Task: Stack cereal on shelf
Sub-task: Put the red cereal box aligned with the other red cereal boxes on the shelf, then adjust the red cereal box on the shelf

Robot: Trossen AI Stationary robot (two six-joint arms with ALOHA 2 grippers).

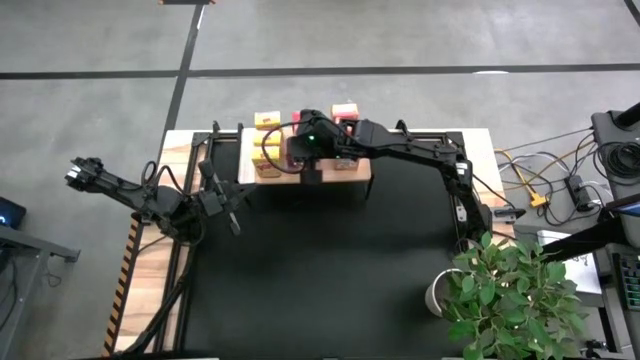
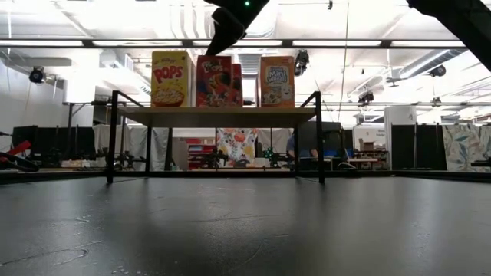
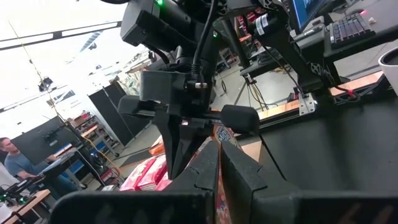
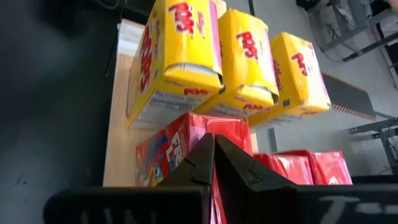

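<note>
The wooden shelf (image 1: 352, 174) (image 2: 215, 116) stands on a black frame at the table's far side, with boxes upright on its top. The low view shows a yellow box (image 2: 172, 78), a pink-red box (image 2: 215, 80) and an orange box (image 2: 276, 80). The right wrist view shows three yellow boxes (image 4: 180, 56) in a row and pink-red boxes (image 4: 180, 149) beside them. My right gripper (image 1: 305, 152) (image 4: 214, 149) is shut, pointing down at the front pink-red box's top. My left gripper (image 1: 232, 212) (image 3: 219, 160) is shut and waits left of the shelf. My right gripper comes from above with shut fingers (image 2: 222, 38) pointing down at the top edge (image 2: 217, 56) of the front pink-red box. The box stands upright on the shelf. I cannot tell whether the fingertips touch it.
A large black mat (image 1: 320, 270) covers the table in front of the shelf. A potted plant (image 1: 510, 290) stands at the near right corner, with cables (image 1: 540, 185) beyond the right edge. A person (image 3: 9, 155) sits in the room behind.
</note>
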